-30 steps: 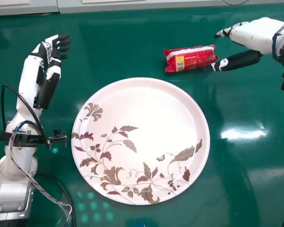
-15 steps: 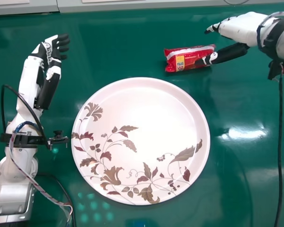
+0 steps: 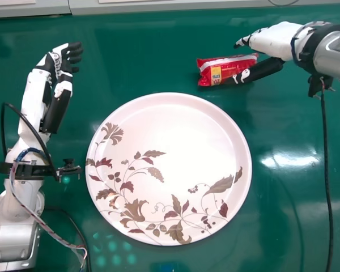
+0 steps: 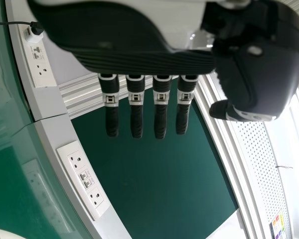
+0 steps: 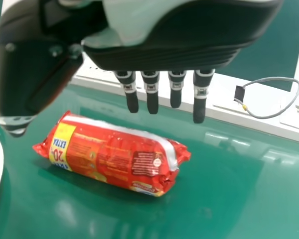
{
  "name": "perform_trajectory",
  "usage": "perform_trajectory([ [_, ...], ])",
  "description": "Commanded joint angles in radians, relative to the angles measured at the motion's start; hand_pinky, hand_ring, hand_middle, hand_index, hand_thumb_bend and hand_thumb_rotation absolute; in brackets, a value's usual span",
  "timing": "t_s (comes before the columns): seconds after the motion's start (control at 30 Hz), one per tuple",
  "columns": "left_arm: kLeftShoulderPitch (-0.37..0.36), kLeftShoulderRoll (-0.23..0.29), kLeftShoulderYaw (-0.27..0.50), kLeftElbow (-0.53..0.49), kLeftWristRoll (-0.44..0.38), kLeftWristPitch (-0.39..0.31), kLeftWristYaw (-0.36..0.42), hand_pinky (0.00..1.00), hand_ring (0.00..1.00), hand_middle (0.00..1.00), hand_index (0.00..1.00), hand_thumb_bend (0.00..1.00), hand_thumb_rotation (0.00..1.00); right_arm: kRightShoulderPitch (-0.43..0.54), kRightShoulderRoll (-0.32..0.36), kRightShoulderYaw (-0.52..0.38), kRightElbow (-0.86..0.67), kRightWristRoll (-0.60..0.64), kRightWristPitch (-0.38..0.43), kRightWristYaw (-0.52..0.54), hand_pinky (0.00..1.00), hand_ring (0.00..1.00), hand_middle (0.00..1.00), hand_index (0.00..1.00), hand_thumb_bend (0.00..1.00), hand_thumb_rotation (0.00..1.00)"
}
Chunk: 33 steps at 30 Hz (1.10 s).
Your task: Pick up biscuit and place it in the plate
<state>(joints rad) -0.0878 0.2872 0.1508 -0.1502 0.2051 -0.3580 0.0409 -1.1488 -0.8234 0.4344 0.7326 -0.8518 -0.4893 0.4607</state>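
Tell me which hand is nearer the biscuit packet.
Right. The right hand is at the right end of the biscuit packet; the left hand is well to its left.

Pkt [image 3: 215, 68] R-end prob. part-hidden, head-cam

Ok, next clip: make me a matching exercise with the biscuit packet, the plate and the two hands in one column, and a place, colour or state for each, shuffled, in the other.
Things:
1. Biscuit packet
2. Plate
3. Left hand
4. Right hand

Descriptions:
A. Left of the round, pale thing in the head view, fingers straight
B. Pale and round, with a leaf pattern
C. Thumb overlapping the red wrapper in the head view, fingers straight
D. Red, lying on the green table

Right pairs: 1-D, 2-B, 3-A, 4-C
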Motion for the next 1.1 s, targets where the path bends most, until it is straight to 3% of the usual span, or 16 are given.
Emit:
perform_trajectory([
  [0.0,0.022,0.001,0.009,-0.011,0.002,-0.008,0.003,0.75,0.82,0.84,0.85,0.24,0.05,-0.017,-0.003,0.011,0.008,-0.004,-0.015,-0.004,0.82,0.99,1.0,1.0,1.0,0.48],
  [0.17,0.024,0.0,0.008,-0.015,0.008,-0.009,0.007,0.75,0.82,0.83,0.84,0.24,0.01,-0.017,-0.007,0.02,0.018,-0.003,-0.045,-0.001,0.81,0.98,1.0,1.0,1.0,0.5],
  [0.33,0.029,-0.005,0.008,-0.025,0.018,0.001,0.011,0.75,0.82,0.84,0.84,0.23,0.03,-0.016,-0.012,0.027,0.024,-0.008,-0.06,-0.002,0.81,0.96,1.0,1.0,1.0,0.52],
  [0.73,0.046,-0.015,0.012,-0.058,0.01,0.019,0.011,0.76,0.83,0.85,0.84,0.24,0.01,-0.025,0.001,0.051,0.062,-0.014,-0.061,0.028,0.84,0.98,1.0,1.0,1.0,0.51],
  [1.07,0.064,-0.023,0.019,-0.077,0.0,0.023,0.011,0.77,0.84,0.86,0.86,0.23,0.01,-0.056,0.027,0.098,0.127,-0.052,-0.067,-0.011,0.82,0.95,1.0,1.0,1.0,0.5],
])
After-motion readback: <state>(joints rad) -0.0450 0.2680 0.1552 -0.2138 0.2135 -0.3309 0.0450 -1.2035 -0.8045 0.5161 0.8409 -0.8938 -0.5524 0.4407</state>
